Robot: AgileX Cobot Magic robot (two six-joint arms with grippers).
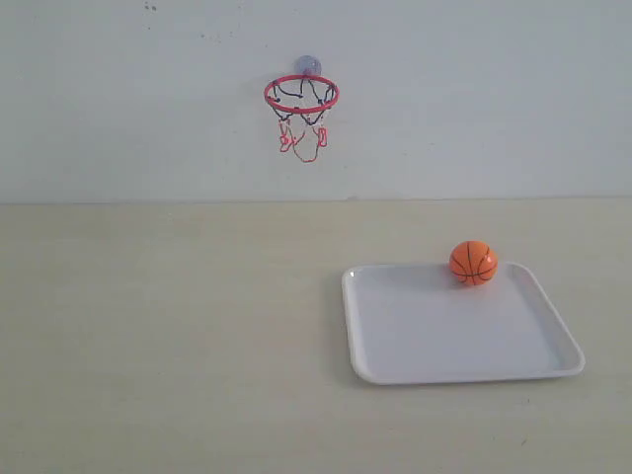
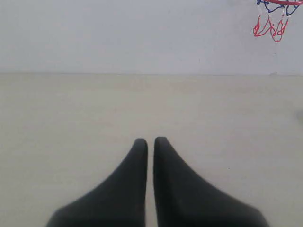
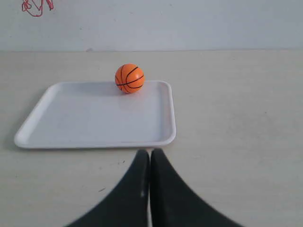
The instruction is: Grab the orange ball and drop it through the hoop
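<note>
The orange ball [image 1: 473, 263] [image 3: 129, 78] rests at the far edge of a white tray [image 1: 434, 336] [image 3: 94, 123] on the right of the table. The hoop [image 1: 301, 95], with its red ring and string net, hangs on the back wall; the ring's lower edge and the net show in the left wrist view [image 2: 271, 23] and a scrap of it in the right wrist view [image 3: 37, 6]. My right gripper [image 3: 150, 152] is shut and empty, just short of the tray's near rim. My left gripper [image 2: 150, 141] is shut with nothing in it, over bare table. Neither arm appears in the exterior view.
The beige table meets a plain white wall [image 1: 494, 99] at the back. The hoop's suction cup [image 1: 307, 65] sticks to that wall above the ring.
</note>
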